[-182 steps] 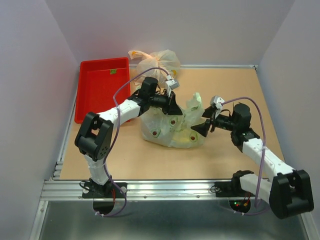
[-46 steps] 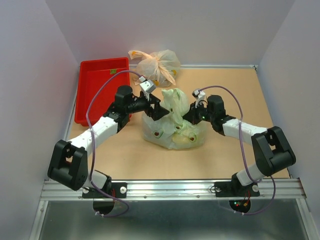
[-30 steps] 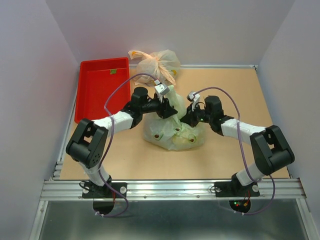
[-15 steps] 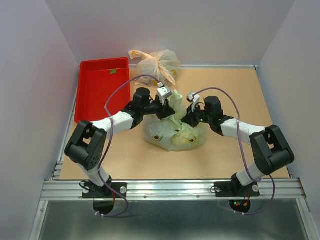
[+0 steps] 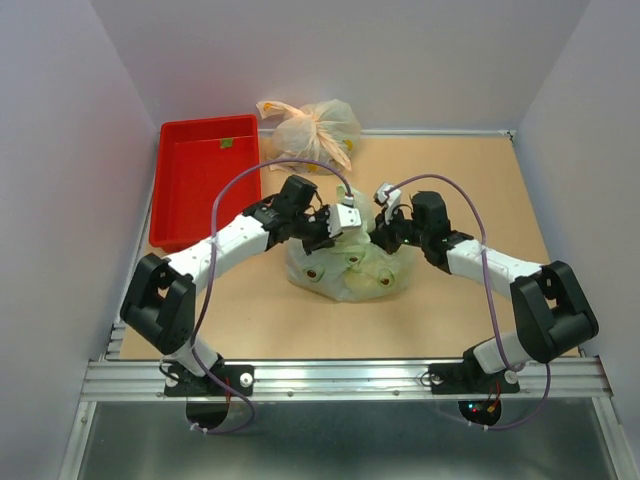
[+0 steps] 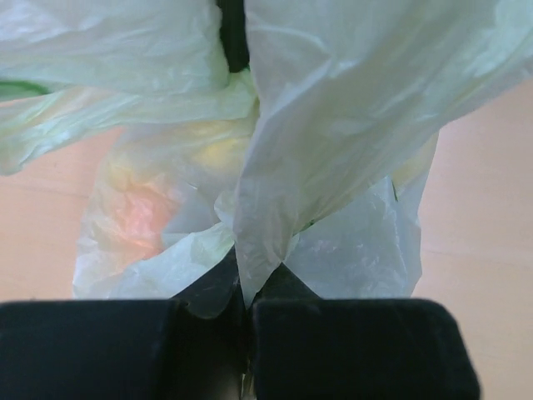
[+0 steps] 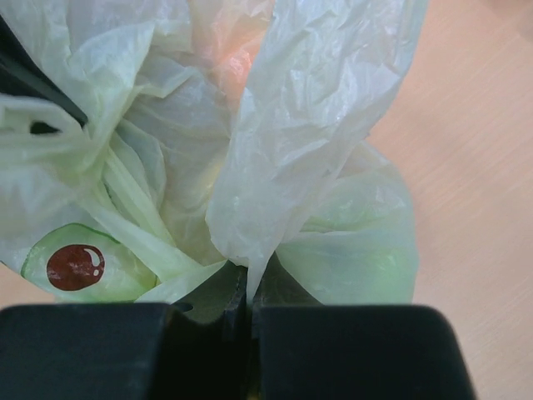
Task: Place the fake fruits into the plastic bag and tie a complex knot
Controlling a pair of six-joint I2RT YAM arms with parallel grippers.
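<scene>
Top view: we found the plastic bag (image 5: 345, 272) lying in the middle of the table (image 5: 480, 190), right of the red tray (image 5: 205, 175) and nearer than the orange knotted bag (image 5: 312, 124); the left gripper (image 5: 343, 222) and right gripper (image 5: 384, 228) stood close together above it. Wrist views: each claw was clenched on a gathered fold of the pale-green film; the fake fruits (image 6: 137, 208) showed only as blurred orange and yellow patches inside.

Reaching inward, left fingers (image 6: 92, 350) and right fingers (image 7: 83, 350) clamped.
</scene>
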